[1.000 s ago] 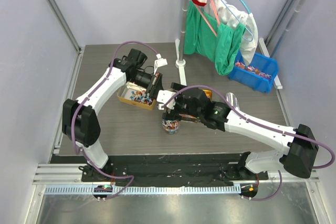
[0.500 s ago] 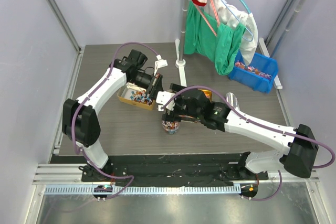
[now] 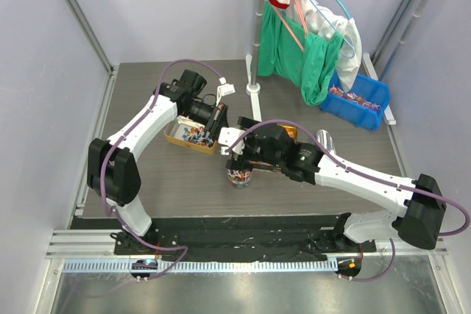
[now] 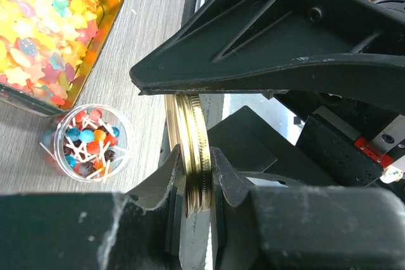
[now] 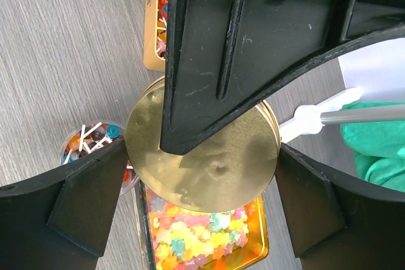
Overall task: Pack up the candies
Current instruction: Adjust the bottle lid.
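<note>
Pinching gold lid (image 4: 190, 150) edge-on in left gripper (image 4: 193, 175), right gripper (image 5: 201, 153) spread wide either side of it, open jar (image 4: 125, 150) of candies (image 4: 85, 140) nearby on table (image 3: 176, 182)

My overhead feed is bright and evenly lit from above, with soft shadows on the table (image 3: 147, 182); the candies (image 3: 193, 134) read only as coloured specks. Both wrist feeds blur close up, and the gold lid (image 5: 209, 162) shows a dull sheen and one dark shadow.

Red, blue, white wrapped candies (image 3: 193, 135), heaped in box (image 3: 174, 136)
</note>
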Available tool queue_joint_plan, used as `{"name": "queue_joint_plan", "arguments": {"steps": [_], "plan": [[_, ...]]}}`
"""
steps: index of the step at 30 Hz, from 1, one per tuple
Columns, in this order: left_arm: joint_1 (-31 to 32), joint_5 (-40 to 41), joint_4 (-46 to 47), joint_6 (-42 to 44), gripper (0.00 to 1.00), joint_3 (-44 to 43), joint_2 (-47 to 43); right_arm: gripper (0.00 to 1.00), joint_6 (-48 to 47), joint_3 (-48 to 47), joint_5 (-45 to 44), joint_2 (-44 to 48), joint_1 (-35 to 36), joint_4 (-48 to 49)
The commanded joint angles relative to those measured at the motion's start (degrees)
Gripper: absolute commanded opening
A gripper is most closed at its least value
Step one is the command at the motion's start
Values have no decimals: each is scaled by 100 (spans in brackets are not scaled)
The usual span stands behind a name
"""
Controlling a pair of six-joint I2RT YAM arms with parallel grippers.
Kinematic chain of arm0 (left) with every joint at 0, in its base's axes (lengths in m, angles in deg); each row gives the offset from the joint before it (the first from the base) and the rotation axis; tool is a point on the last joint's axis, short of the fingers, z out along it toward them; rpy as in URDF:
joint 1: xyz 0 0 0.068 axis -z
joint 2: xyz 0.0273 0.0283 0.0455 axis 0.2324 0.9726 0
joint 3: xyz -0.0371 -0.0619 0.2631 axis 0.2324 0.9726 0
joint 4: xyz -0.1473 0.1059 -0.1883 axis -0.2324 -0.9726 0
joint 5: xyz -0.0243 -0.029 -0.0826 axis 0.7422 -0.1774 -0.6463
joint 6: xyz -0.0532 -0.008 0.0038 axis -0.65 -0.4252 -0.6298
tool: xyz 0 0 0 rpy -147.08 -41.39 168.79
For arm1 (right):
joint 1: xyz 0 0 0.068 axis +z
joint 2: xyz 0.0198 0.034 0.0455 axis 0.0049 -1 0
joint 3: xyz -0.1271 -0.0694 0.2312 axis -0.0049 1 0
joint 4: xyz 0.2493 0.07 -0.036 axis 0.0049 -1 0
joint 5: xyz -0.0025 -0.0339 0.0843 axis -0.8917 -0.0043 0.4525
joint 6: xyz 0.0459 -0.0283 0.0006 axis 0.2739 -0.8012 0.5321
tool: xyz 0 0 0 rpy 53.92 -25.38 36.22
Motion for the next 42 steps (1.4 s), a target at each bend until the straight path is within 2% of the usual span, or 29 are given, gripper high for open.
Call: {"name": "queue_joint_plan", "arguments": {"steps": [1,4,5,8,10,12,13,14,16,17,19,20,23,26,29,32,35,40,42], "plan": [[-19,-26,102,72,0,34,-21,98,147,-306,148,103,33,169],[-10,-35,93,63,0,26,-4,83,147,-350,210,94,42,90],[-19,-35,93,63,0,17,-12,74,130,-359,219,77,33,55],[-19,-44,93,72,0,-1,14,61,103,-342,219,68,42,46],[-10,-44,93,72,0,8,5,59,59,-307,210,59,33,55],[-19,-35,102,72,6,17,-12,57,50,-280,201,68,33,72],[-19,-35,111,63,11,8,-13,56,24,-271,201,68,42,64],[-19,-26,111,72,23,8,-21,56,-2,-262,193,59,42,55],[-10,-26,111,89,30,17,-56,56,-29,-262,192,50,33,11],[-28,-35,111,107,43,8,-74,55,-29,-262,192,59,42,2],[-45,9,111,116,58,-9,-144,55,-46,-254,201,76,51,-24],[-106,26,93,116,70,-27,-170,55,-72,-236,201,77,42,-42],[-308,88,136,160,86,-10,-399,56,-108,-157,201,129,42,-59],[-572,211,373,72,94,166,-705,56,-160,-25,245,199,33,-94],[-696,658,576,124,100,499,-1083,56,-213,71,289,279,33,-182],[-696,1316,1137,274,100,1193,-1444,56,-178,80,605,349,-63,-296],[-696,1599,1840,415,100,1992,-1866,56,-117,1,911,306,-247,-551],[-678,1802,3437,792,100,3328,-2587,56,6,-8,1194,130,-529,-692],[-670,1645,3835,968,100,3882,-2710,56,15,19,1256,59,-599,-710]]}}
